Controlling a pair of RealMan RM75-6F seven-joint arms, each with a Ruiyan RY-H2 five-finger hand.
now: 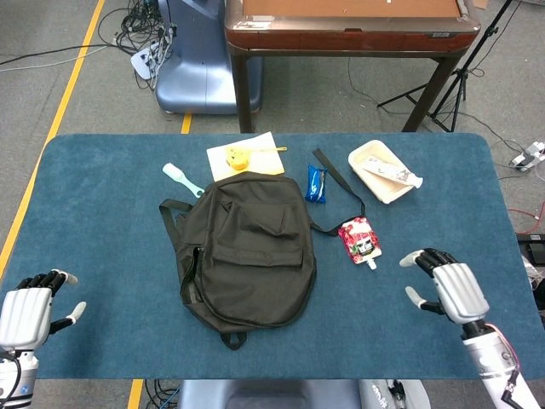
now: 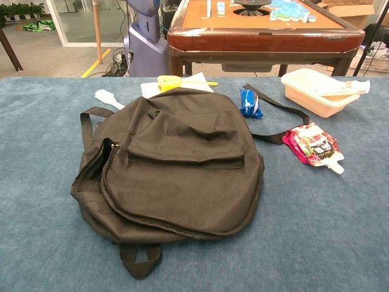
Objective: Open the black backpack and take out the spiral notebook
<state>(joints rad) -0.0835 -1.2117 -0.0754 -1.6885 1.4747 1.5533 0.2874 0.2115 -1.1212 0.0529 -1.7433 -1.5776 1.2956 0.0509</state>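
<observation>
The black backpack [image 1: 247, 251] lies flat and partly unzipped in the middle of the blue table, front pocket up; the chest view shows the backpack [image 2: 173, 170] close, its straps trailing left and right. No spiral notebook shows in either view. My left hand [image 1: 25, 311] hovers at the table's near left corner, fingers apart, holding nothing. My right hand [image 1: 451, 290] is over the table at the near right, fingers spread and empty, well right of the bag. Neither hand appears in the chest view.
Behind the bag lie a white sheet with a yellow object [image 1: 243, 155], a pale blue brush [image 1: 182, 179], a blue packet [image 1: 316, 182] and a white tray [image 1: 381, 170]. A red pouch [image 1: 360, 240] lies right of the bag. A brown table [image 1: 349, 25] stands beyond.
</observation>
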